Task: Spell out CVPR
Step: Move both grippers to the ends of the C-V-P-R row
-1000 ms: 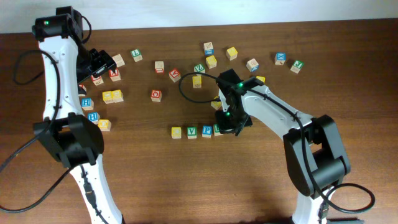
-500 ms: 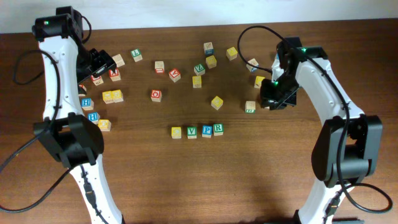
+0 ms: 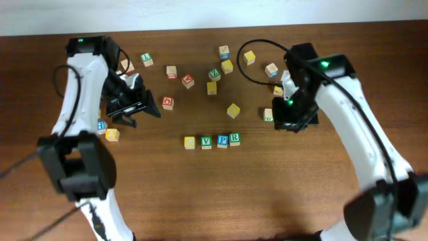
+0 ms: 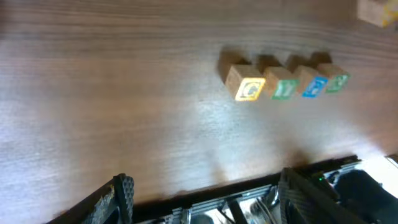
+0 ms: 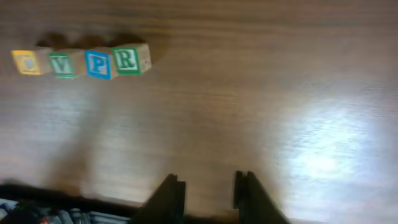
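Four lettered blocks stand in a row near the table's middle: yellow C (image 3: pixel 190 142), green V (image 3: pixel 206 142), blue P (image 3: pixel 222 140), green R (image 3: pixel 235 138). The left wrist view has them at upper right, from C (image 4: pixel 250 89) to R (image 4: pixel 337 82). In the right wrist view they lie at upper left, C (image 5: pixel 26 62) to R (image 5: pixel 127 59). My left gripper (image 3: pixel 144 115) hovers left of the row, open and empty (image 4: pixel 208 196). Over bare wood right of the row, my right gripper (image 3: pixel 289 119) is open by a narrow gap, empty (image 5: pixel 209 190).
Loose blocks lie scattered: a red one (image 3: pixel 168 102) by the left gripper, a yellow one (image 3: pixel 233 110) above the row, one (image 3: pixel 268 115) beside the right gripper. Several more sit along the back (image 3: pixel 224 52) and at the left (image 3: pixel 112 134).
The left arm swung from the far-left blocks toward the middle, its jaws narrowing a little. The right gripper left the R block at the row's end, opened slightly and moved off right.
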You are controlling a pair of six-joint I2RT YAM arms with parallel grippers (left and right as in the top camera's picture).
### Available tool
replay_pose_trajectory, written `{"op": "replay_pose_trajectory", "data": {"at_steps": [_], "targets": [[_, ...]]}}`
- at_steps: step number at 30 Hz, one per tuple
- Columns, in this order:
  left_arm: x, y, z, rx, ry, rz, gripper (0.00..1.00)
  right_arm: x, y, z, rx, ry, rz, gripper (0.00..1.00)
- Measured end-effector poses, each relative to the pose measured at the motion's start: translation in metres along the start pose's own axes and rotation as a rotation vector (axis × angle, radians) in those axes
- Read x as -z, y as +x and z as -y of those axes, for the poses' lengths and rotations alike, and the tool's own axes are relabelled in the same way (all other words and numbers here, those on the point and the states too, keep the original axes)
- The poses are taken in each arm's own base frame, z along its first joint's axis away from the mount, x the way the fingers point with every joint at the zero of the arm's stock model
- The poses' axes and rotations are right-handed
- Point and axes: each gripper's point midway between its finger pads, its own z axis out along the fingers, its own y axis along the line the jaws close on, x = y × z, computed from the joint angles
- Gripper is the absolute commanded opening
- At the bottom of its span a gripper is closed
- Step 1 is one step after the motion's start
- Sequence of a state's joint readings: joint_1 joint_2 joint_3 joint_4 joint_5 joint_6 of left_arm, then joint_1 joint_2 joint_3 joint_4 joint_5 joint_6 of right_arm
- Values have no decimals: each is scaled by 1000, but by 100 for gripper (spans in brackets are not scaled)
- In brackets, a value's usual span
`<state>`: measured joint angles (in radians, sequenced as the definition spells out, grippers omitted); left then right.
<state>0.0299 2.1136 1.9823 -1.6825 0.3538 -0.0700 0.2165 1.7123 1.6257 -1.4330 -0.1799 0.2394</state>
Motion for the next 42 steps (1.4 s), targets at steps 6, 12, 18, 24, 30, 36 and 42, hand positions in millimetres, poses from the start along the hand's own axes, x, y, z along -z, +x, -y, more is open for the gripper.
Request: {"op": "replay_pose_trajectory", "data": {"at_steps": [6, 12, 18, 24, 30, 36, 42], "targets": [[-69, 42, 55, -321, -58, 118, 0, -53, 23, 0, 51, -11, 11, 4], [-67, 11, 12, -144, -345, 273, 0, -91, -16, -12, -35, -116, 193, 4], [-94, -11, -7, -19, -367, 387, 0, -131, -26, -18, -129, -113, 194, 4], [-104, -14, -5, -18, -335, 399, 0, -159, -26, -26, -124, -49, 188, 4], [-139, -7, 14, -85, -336, 325, 0, -166, -24, -28, -123, -53, 168, 4], [-140, -9, 22, -108, -333, 343, 0, -169, -23, -51, -60, -81, 191, 4], [-154, -6, 22, -119, -323, 343, 0, -168, -23, -58, -54, -116, 182, 5]]}}
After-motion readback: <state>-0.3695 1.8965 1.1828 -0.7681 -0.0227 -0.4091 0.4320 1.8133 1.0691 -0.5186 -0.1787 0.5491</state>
